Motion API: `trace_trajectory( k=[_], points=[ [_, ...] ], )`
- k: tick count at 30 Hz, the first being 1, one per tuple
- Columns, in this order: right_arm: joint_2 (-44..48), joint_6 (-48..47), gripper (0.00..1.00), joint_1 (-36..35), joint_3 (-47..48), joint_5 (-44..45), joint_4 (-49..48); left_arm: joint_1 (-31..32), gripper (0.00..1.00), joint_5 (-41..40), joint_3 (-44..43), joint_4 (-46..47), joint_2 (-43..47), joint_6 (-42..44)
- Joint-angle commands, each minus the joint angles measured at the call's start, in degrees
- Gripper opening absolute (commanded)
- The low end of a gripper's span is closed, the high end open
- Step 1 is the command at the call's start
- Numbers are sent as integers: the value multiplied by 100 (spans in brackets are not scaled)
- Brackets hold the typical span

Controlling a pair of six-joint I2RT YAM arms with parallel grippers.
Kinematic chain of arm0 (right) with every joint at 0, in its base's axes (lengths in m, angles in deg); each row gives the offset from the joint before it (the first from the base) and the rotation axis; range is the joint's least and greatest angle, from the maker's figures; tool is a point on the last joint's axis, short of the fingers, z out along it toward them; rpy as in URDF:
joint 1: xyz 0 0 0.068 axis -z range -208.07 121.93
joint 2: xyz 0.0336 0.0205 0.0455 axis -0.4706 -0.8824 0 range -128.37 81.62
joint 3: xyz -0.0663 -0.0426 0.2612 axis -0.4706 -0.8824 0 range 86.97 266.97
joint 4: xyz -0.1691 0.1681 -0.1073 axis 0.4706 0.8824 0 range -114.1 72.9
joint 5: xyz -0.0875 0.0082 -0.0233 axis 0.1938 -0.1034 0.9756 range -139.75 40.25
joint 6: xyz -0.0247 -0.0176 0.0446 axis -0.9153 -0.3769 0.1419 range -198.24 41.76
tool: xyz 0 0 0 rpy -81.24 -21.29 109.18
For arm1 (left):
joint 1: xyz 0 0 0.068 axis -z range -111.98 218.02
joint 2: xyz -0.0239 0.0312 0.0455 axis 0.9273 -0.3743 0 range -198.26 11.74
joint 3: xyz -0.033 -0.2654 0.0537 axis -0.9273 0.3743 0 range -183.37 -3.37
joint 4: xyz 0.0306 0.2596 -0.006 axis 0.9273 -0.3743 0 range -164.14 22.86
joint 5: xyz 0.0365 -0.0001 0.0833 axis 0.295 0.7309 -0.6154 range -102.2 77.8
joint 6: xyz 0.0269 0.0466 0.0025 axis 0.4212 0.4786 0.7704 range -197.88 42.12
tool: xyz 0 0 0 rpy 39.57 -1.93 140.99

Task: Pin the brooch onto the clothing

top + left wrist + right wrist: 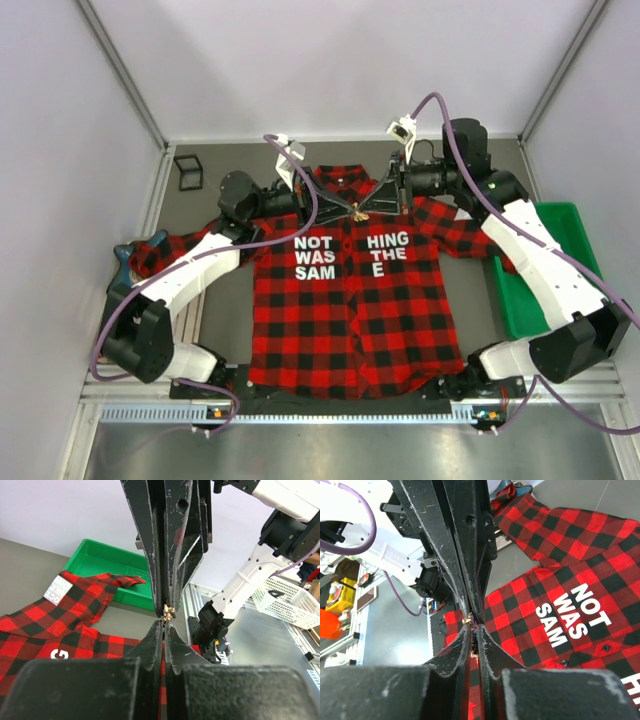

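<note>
The clothing [350, 320], a red-and-black plaid shirt with white lettering, lies flat on the table [30, 625] [560, 570]. Above its collar my two grippers meet tip to tip. The brooch [355, 212] sits between them and shows as a small dark blue sliver with gold ends [474, 629] in my right wrist view, and as a small gold piece in the other views. My right gripper [475, 630] is shut on that sliver. My left gripper [165, 622] is shut, and a gold end of the brooch [169, 612] is pinched at its very tips. The brooch's face is hidden by the fingers.
A green bin [545, 270] stands at the right beside the shirt's sleeve. A small black wire frame [187, 170] is at the back left, and a dark teal object [125, 255] lies by the left cuff. A white basket [290, 605] sits beyond the table's front rail.
</note>
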Motion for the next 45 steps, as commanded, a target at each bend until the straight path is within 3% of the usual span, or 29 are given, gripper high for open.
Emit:
trace_trajectory(
  k=[1, 18, 24, 28, 31, 32, 36, 40, 45],
  points=[
    [184, -164, 2, -53, 17, 109, 6, 56, 0, -18, -163, 374, 3, -58],
    [140, -1412, 0, -502, 263, 1251, 973, 179, 0, -71, -268, -136, 29, 267],
    [166, -1518, 9, -502, 351, 1234, 1069, 179, 0, -141, -242, -215, 47, 302],
    [236, -1597, 20, -423, 474, 1015, 1157, 170, 0, -211, -207, -408, 82, 363],
    [306, -1614, 37, -256, 562, 751, 1201, 126, 0, -264, -207, -610, 126, 521],
    [333, -1614, 49, -203, 579, 690, 1210, 100, 0, -299, -216, -663, 143, 618],
    [456, -1588, 65, -45, 624, 557, 1237, 73, 0, -404, -259, -1075, 213, 943],
    [553, -1885, 66, -45, 615, 934, 1210, 73, 0, -440, -268, -1077, 222, 883],
    [728, -2404, 50, -299, 545, 1461, 1157, 82, 0, -580, -338, -1085, 152, 663]
  ],
)
